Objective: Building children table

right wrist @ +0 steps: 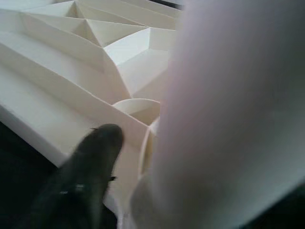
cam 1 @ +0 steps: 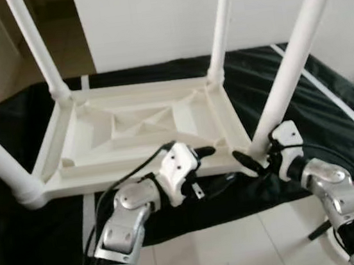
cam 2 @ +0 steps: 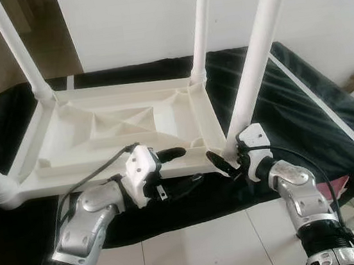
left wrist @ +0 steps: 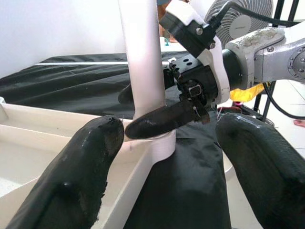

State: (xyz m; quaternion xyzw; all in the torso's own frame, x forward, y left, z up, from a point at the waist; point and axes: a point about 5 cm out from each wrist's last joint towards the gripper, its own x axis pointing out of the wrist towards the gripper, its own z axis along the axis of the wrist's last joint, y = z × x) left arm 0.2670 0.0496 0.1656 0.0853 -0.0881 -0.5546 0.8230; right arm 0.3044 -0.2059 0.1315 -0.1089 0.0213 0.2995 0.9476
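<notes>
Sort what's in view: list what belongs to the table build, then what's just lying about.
Job:
table top, upside down
four legs, near right leg
right gripper at the base of that leg
left gripper at the top's near edge

Lying about:
black cloth under the table
fan

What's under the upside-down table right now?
The white table lies upside down on a black cloth that spreads out past it on all sides. Whatever the cloth covers is hidden; pale floor tiles show in front.
</notes>
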